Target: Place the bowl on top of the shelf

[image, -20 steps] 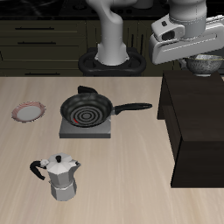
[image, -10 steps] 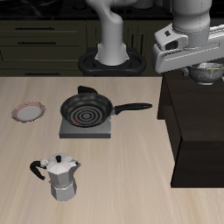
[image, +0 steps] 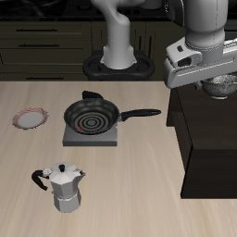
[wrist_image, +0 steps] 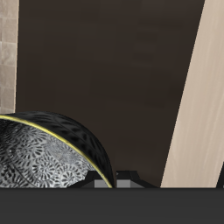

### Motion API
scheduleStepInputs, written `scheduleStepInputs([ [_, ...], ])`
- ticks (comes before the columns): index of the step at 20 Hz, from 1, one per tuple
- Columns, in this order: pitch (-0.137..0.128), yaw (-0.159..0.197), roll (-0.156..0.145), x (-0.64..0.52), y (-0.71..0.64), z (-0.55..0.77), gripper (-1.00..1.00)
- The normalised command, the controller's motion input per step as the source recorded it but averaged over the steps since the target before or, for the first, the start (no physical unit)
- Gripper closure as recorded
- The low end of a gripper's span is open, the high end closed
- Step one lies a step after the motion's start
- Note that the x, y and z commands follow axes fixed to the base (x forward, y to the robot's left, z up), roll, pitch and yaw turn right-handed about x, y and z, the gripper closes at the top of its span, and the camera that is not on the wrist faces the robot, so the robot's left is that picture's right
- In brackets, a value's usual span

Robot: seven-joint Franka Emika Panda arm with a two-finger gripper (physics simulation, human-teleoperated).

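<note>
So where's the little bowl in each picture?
Exterior view: the bowl hangs under the claw, above the back of the shelf.
Wrist view: the bowl is close up, speckled inside showing, against the shelf's dark top.
Shared landmark: the dark shelf, with pale table beside it.

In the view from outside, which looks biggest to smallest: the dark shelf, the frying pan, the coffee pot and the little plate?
1. shelf
2. frying pan
3. moka pot, though it stands nearer the camera
4. plate
</note>
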Motion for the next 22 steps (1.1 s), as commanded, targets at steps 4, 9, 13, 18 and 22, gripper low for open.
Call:
scheduleStepInputs([
  [4,0.040,0.016,0.010,0.00,0.02,-0.17,1.00],
  [9,0.045,0.038,0.055,-0.01,0.08,-0.20,1.00],
  [13,0.017,0.026,0.051,-0.04,0.00,-0.06,-1.00],
  [18,-0.009,0.010,0.024,-0.04,-0.01,0.05,-1.00],
  [22,-0.025,-0.018,-0.014,-0.04,-0.09,0.13,-1.00],
])
